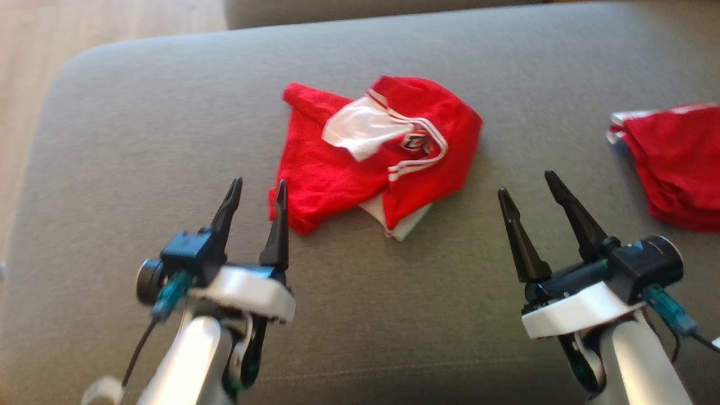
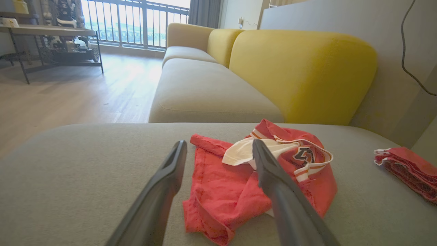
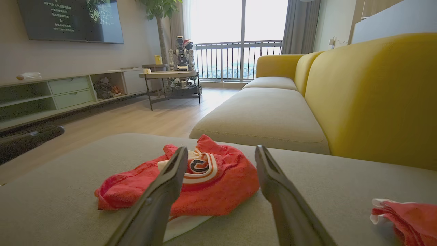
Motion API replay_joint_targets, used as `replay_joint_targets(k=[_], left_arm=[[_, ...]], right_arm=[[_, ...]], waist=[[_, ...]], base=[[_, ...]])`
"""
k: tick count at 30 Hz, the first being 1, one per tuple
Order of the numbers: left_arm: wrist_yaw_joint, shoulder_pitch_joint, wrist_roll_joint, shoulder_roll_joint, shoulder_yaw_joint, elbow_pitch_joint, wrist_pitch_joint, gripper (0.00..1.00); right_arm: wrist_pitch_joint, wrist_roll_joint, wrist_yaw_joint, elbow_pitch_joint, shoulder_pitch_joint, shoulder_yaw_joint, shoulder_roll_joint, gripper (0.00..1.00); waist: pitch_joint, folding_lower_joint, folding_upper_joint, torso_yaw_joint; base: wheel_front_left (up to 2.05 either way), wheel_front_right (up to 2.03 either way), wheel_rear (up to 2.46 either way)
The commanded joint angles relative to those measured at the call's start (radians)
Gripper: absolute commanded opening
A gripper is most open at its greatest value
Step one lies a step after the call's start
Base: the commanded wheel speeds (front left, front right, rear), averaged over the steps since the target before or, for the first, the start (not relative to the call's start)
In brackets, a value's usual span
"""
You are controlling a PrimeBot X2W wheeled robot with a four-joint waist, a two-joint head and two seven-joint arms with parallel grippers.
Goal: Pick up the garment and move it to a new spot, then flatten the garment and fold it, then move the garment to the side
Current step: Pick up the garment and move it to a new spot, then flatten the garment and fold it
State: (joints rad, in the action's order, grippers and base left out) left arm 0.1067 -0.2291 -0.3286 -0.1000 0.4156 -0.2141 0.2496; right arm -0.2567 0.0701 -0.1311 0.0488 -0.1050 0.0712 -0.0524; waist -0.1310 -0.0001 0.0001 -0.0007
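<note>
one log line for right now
garment: crumpled on grey cushion | left tool: open, empty, by its near-left corner | right tool: open, empty, clear of it | other red cloth: far right

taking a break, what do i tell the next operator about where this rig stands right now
Left hand: open, empty, fingertips at the near left corner of the red and white jersey.
Right hand: open, empty, off to the jersey's right, apart from it.
Jersey: crumpled in the middle of the grey cushion; a second red garment looks folded at the cushion's right edge.
Done: no flattening or fold shows on the jersey.
To do: flatten, fold, move aside.
</note>
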Motion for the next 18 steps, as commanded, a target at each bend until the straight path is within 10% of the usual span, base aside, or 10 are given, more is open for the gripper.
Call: replay_joint_targets(k=[1,18], left_arm=[[0.009,0.004,0.022,-0.006,-0.050,0.070,0.012,1.00],[0.063,0.285,0.150,0.037,-0.144,0.277,0.012,1.00]], right_arm=[[-0.005,-0.004,0.000,-0.029,0.007,0.018,0.002,1.00],[-0.005,0.012,0.000,-0.015,0.091,-0.005,0.002,1.00]], waist=[[0.033,0.0001,-0.0001,0.042],[0.107,0.0001,-0.0001,0.063]], base=[[0.00,0.00,0.00],[0.00,0.00,0.00]])
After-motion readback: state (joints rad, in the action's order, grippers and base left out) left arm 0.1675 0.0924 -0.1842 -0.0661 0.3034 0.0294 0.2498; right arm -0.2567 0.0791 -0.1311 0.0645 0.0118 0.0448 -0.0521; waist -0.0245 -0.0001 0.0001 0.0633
